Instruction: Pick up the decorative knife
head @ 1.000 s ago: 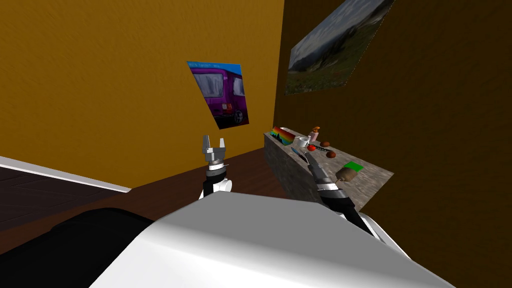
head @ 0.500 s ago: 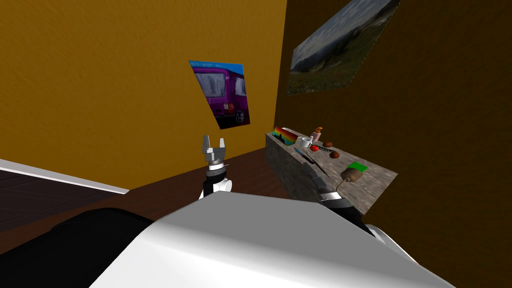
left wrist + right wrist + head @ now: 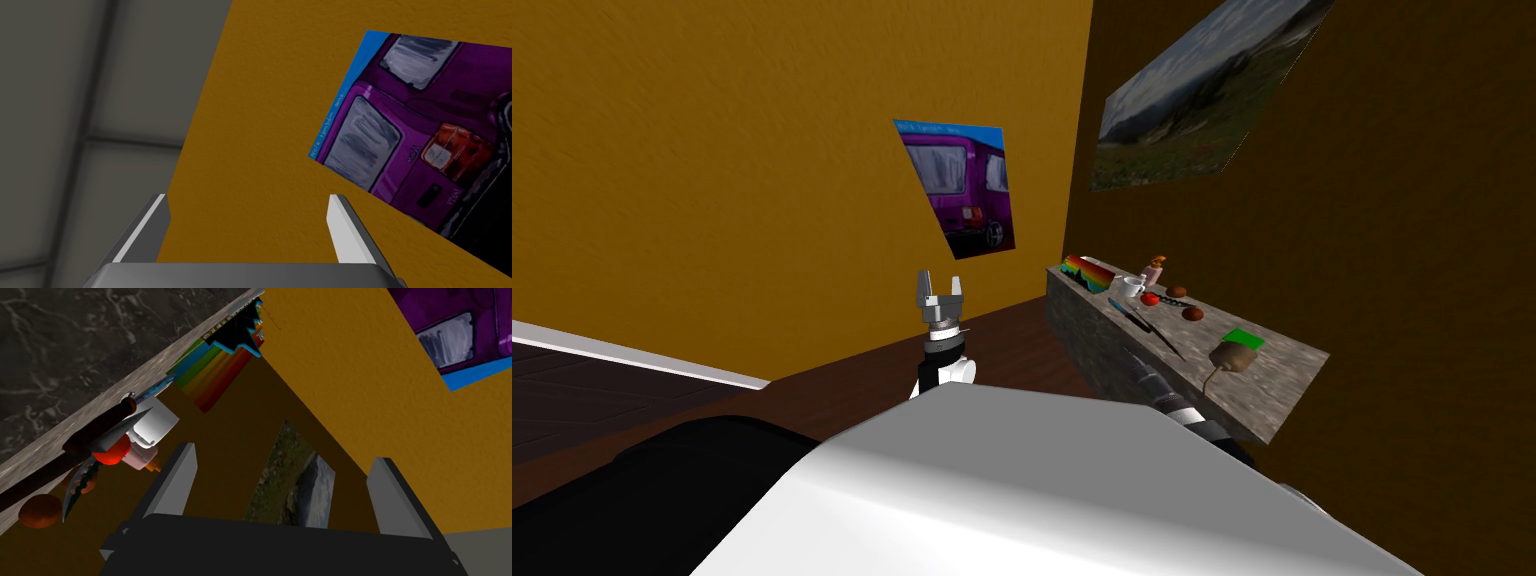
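You find the decorative knife (image 3: 1144, 324) lying flat on the grey stone counter (image 3: 1282, 385), close to its front edge and about parallel to it. It has a long dark handle and a short blue blade, and the blade points toward the rainbow-coloured object (image 3: 1085, 271) at the counter's far end. Just beside the knife, on the wall side, stand a white cup (image 3: 1132, 287) and a red round fruit (image 3: 1149, 299). A saw-edged dagger (image 3: 80, 483) lies near them, and I cannot tell if it touches the knife. Further along the counter you see a brown ball (image 3: 1193, 314), a flat green piece (image 3: 1245, 339) and a brown lump with a cord (image 3: 1234, 357). The right gripper (image 3: 283, 453) is in front of the counter, a little above the level of the top. Its two fingers stand apart with nothing between them, and the knife is off to one side of them, not touched. The left gripper (image 3: 939, 292) is raised in front of the orange wall, well apart from the counter, and its fingers are also spread and hold nothing.
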Available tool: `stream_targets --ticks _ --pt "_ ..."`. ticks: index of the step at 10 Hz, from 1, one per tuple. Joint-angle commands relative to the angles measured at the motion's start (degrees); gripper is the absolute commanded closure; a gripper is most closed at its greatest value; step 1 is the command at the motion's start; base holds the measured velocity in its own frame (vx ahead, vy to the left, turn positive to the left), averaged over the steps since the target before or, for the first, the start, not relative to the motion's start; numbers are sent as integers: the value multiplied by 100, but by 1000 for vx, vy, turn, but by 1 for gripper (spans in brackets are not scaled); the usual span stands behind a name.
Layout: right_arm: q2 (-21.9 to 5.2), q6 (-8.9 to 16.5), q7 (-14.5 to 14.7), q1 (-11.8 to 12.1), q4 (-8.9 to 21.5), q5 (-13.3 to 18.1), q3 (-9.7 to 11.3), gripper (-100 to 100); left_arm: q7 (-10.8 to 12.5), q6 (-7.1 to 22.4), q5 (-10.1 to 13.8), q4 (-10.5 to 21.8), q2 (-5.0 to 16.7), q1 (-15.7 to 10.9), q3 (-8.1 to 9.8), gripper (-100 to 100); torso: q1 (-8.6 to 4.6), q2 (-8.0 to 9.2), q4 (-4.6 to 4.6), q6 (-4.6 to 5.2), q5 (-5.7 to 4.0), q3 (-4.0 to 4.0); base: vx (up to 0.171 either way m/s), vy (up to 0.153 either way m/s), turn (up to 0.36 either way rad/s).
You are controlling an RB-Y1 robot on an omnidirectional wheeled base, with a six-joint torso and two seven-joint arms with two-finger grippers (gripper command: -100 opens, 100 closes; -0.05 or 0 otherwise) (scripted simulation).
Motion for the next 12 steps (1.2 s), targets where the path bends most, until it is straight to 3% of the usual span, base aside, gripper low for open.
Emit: stream_targets --ticks 1,2,5,7,8,9,10,11,12 --pt "-152 -29 56 161 82 -47 -6 -100 0 0 0 0 0 0 0 0 0 0 0 0 0 0 45 32 16" --pt "-388 -22 185 356 288 -120 47 -100 0 0 0 0 0 0 0 0 -1 3 0 1 0 1 65 50 36" --pt "-629 -16 313 554 494 -200 105 -100 0 0 0 0 0 0 0 0 9 -6 -1 0 2 -4 63 52 25" --pt "-1015 -10 567 891 897 -379 230 -100 0 0 0 0 0 0 0 0 4 -3 -1 0 1 -2 79 61 81" --pt "-1111 -10 567 949 897 -379 230 -100 0 0 0 0 0 0 0 0 12 -13 -3 -1 3 -7 80 65 21" --pt "-1307 -10 690 1135 1094 -477 298 -100 0 0 0 0 0 0 0 0 12 -10 -2 0 3 -7 95 51 68" --pt "-1355 -10 690 1144 1094 -477 298 -100 0 0 0 0 0 0 0 0 7 -14 -3 0 3 -8 88 45 38" --pt "-1592 -11 811 1339 1287 -582 370 -100 0 0 0 0 0 0 0 0 6 -13 -3 -1 2 -8 89 80 90" --pt "-1600 -11 811 1339 1287 -582 370 -100 0 0 0 0 0 0 0 0 16 -14 -3 -2 4 -9 71 61 38"
